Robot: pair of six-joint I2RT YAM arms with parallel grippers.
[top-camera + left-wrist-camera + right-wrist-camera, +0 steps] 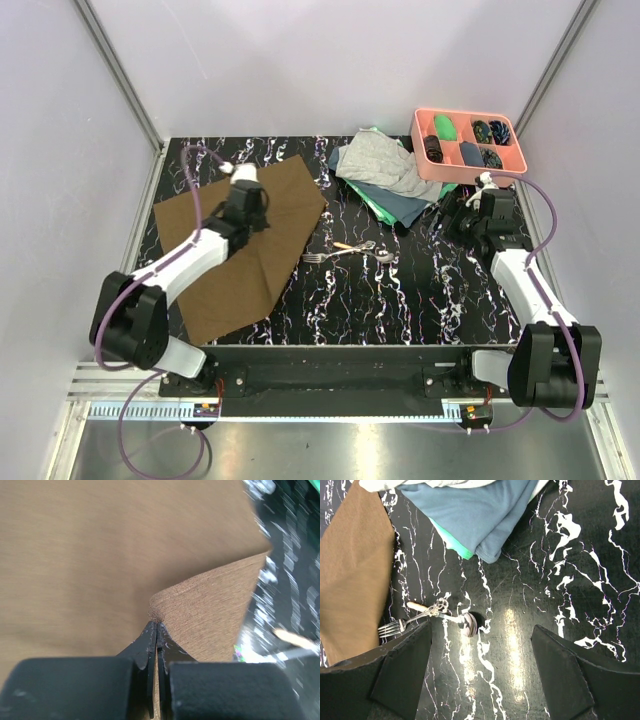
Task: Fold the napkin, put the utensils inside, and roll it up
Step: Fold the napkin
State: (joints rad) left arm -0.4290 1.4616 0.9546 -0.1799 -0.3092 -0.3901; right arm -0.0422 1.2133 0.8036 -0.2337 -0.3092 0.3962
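Observation:
The brown napkin (240, 265) lies on the left half of the black marbled table. My left gripper (250, 208) hangs over its far part, shut on a pinched corner of the napkin (200, 625); the jaws (156, 626) press together with the cloth peak at their tips. The utensils lie together at mid-table: a silver fork (318, 258) and an orange-handled spoon (345, 245). The right wrist view shows the fork (392, 627), the spoon (469, 622) and its orange handle (417, 607). My right gripper (481, 630) is open above bare table, right of the spoon.
A pile of grey, blue and green cloths (385, 172) lies at the back, right of the napkin. A pink compartment tray (421, 150) with small dark and green items stands in the back right corner. White walls close in the table on three sides.

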